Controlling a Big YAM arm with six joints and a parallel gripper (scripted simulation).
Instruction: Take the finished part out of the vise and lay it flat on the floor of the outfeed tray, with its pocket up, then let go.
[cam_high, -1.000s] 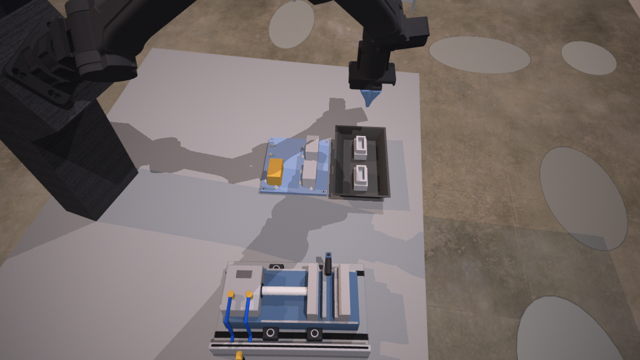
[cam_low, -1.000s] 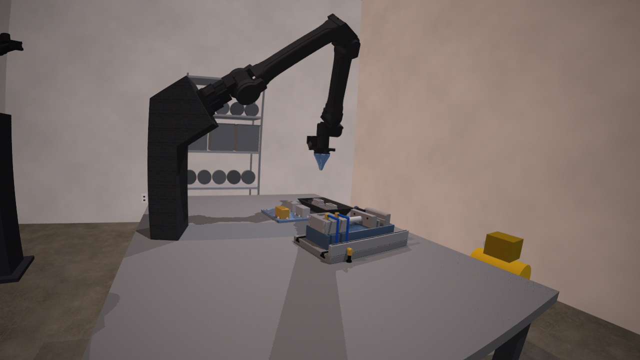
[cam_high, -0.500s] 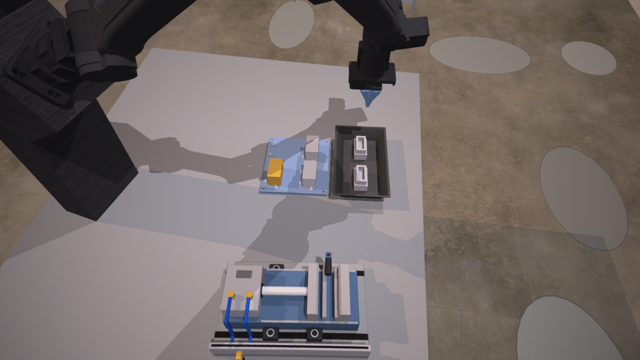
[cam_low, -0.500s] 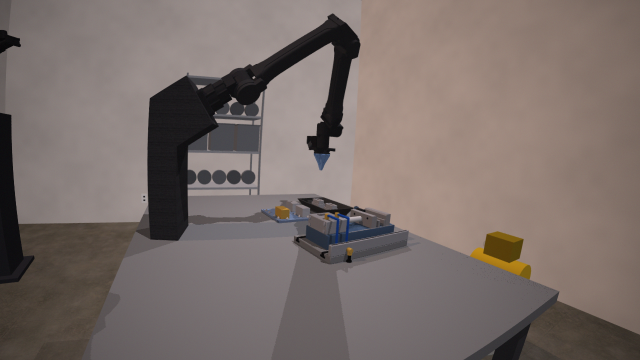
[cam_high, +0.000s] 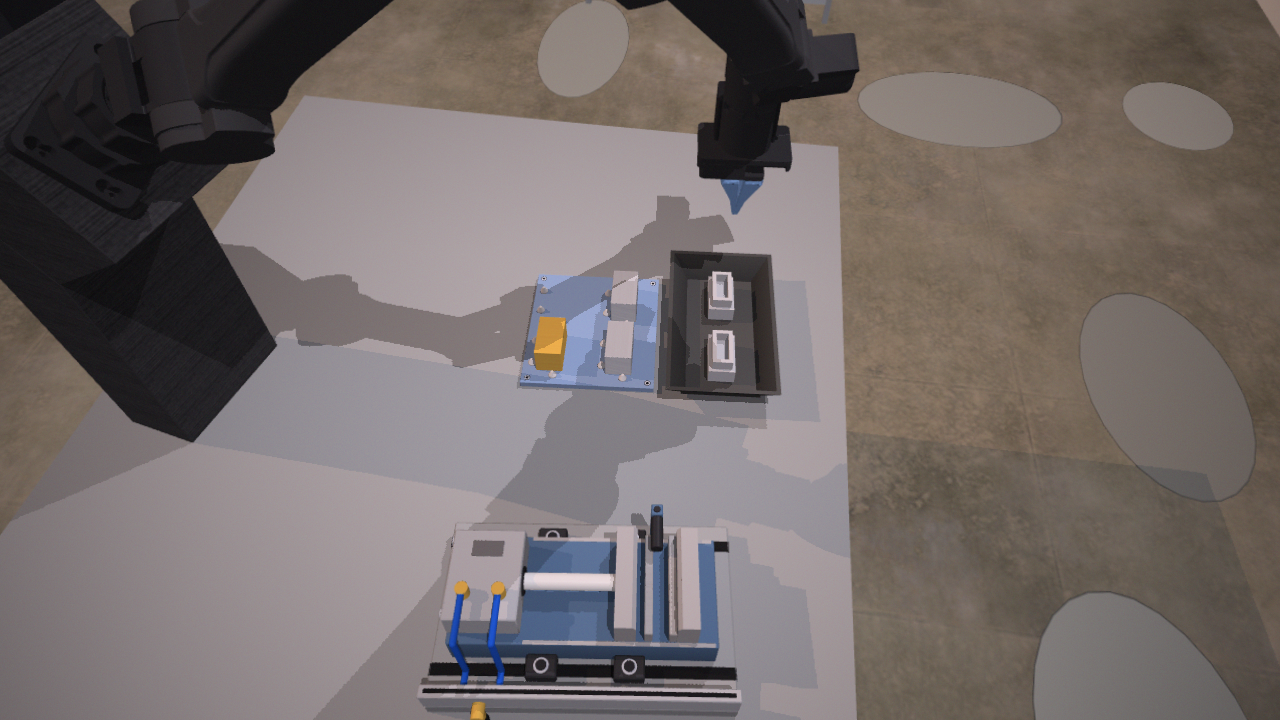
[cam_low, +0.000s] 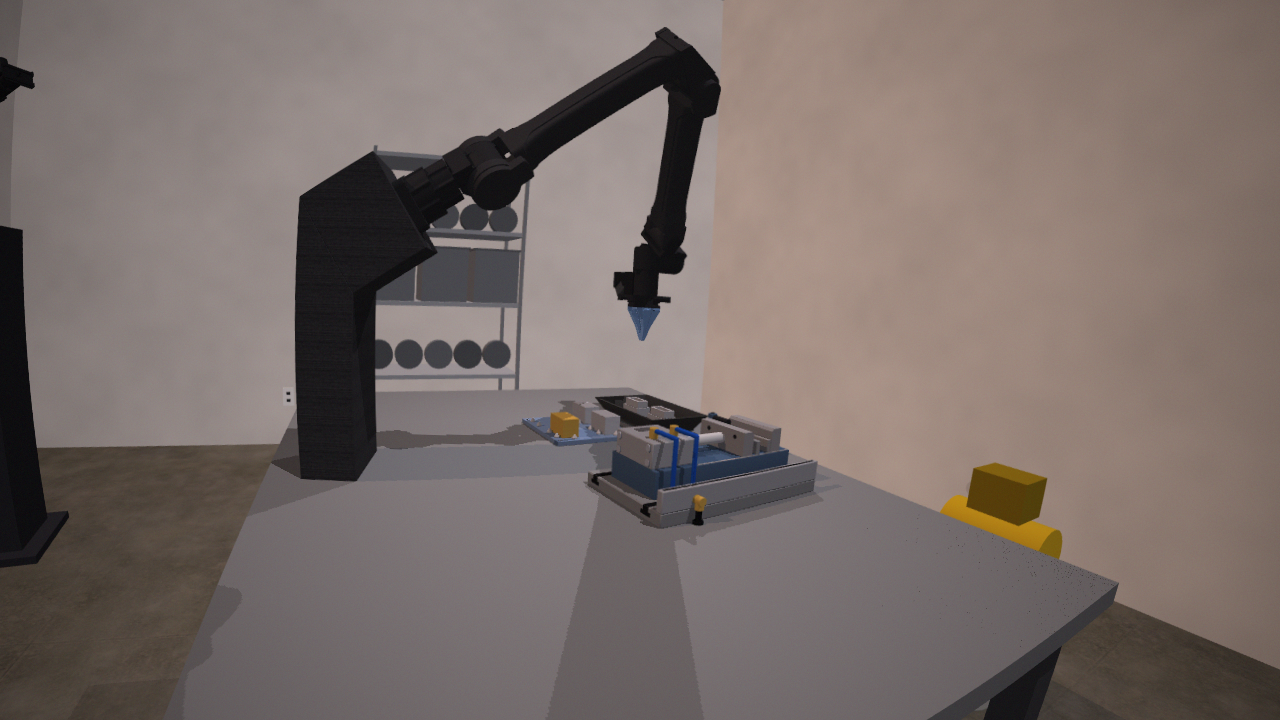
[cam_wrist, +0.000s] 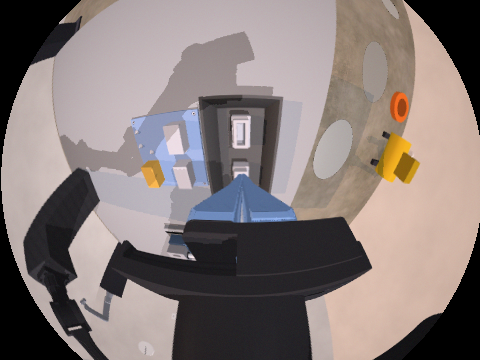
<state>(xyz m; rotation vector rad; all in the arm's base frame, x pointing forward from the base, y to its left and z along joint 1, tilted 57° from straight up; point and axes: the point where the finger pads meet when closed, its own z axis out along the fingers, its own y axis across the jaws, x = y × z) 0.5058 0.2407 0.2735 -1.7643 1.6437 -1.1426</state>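
Two white parts (cam_high: 721, 296) (cam_high: 720, 351) are laid side by side in one dark outfeed tray (cam_high: 766, 326). One pincer (cam_high: 739, 198) is held clenched on nothing, high above the tabletop (cam_high: 358, 501).

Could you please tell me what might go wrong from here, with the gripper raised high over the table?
1. The gripper is shut and holds nothing. If it descends on the vise like this, it would probably strike rather than straddle anything there.
2. The slot between the vise jaws looks narrow, and a dark handle stands at its end; fingers could clash with it.
3. The outfeed tray already holds two pocketed parts, so another part might land on one.
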